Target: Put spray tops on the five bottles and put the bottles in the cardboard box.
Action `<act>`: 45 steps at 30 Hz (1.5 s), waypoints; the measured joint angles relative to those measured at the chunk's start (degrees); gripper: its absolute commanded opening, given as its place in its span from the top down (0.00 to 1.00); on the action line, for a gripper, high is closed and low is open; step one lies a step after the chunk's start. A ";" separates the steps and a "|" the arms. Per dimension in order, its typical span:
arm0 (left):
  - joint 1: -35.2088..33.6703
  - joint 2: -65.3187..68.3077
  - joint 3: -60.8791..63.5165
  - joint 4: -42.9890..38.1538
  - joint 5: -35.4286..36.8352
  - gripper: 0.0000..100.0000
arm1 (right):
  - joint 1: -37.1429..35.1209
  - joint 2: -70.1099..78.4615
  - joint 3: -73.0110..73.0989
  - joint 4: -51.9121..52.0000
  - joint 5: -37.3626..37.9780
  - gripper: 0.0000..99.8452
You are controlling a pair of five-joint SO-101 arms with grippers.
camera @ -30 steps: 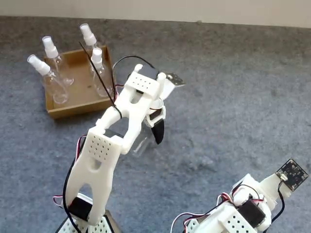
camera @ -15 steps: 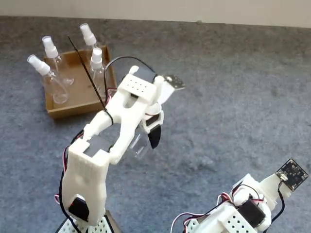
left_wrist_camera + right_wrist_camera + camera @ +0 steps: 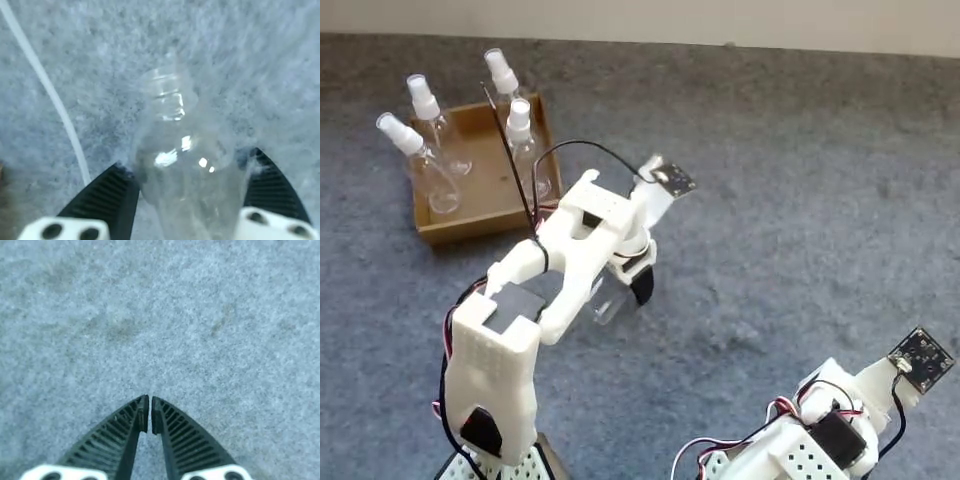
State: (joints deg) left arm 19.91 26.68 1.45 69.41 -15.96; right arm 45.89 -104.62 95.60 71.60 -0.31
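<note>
high view: left of centre, the left gripper (image 3: 620, 288) was clamped on a clear plastic bottle (image 3: 603, 303), with the brown cardboard box (image 3: 480, 228) at upper left. left wrist view: the bottle's long axis ran along the fingers, its bare threaded neck pointing away from the wrist. right wrist view: the right gripper (image 3: 150, 415) had its fingers together.

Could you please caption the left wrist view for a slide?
Left end effector grips a capless clear bottle; grey carpet behind.

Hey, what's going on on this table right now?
The left hand is shut on a clear bottle whose neck is open and uncapped, a little away from the box. Four capped bottles stand in the box. The right hand is shut over the table, holding nothing.
</note>
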 measured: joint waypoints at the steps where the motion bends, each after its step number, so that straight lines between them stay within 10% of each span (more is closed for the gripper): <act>1: -0.09 0.00 0.00 -0.09 0.44 0.75 | 0.00 0.00 0.00 0.00 0.00 0.99; 6: -0.09 0.00 0.00 -0.26 1.23 0.92 | 0.00 0.00 0.00 0.00 0.00 0.99; 20: 0.09 -2.73 -3.87 6.77 1.49 0.90 | 0.00 0.00 0.00 0.00 0.00 0.99; 28: 5.45 -17.58 -10.64 21.01 1.49 0.90 | 0.00 0.00 0.00 0.00 0.00 0.99; 45: 6.86 -53.36 0.26 22.86 1.32 0.90 | -0.53 0.00 0.00 0.00 0.00 0.99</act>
State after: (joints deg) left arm 26.77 -26.68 1.71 92.26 -14.64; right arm 45.36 -104.62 95.60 71.60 -0.31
